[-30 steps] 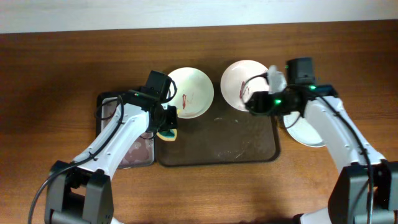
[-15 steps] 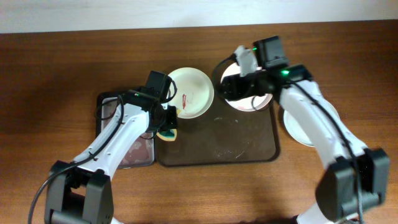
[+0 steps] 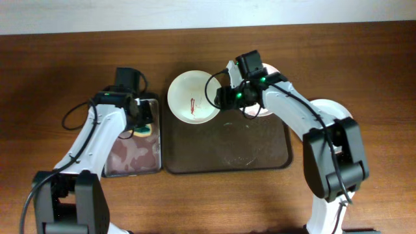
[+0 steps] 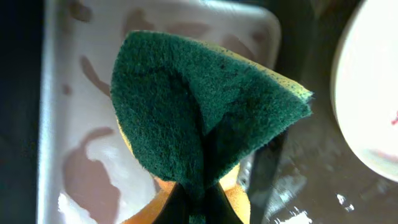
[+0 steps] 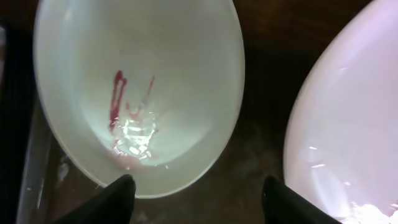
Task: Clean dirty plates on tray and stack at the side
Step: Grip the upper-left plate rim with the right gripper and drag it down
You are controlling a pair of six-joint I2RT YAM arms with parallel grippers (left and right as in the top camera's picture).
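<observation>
Wipe paused: left pincer [image 3: 143, 127] has pulled back over the grey tray [image 3: 133, 159] toward the left edge of the tabletop [image 3: 39, 78], still clamping the sponge [image 4: 205, 106]; right pincer [image 5: 198, 193] swung in, spread wide, at the still-smeared white plate [image 5: 137, 87] on the brown tray [image 3: 227, 156], far side, so probably a regrip, not clean yet.

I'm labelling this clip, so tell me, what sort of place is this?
Probably a robot test bench set up for dishwashing rather than a real kitchen: a wooden table, a brown tray, a plate streaked with red, and a sponge pinched in the left gripper.
</observation>
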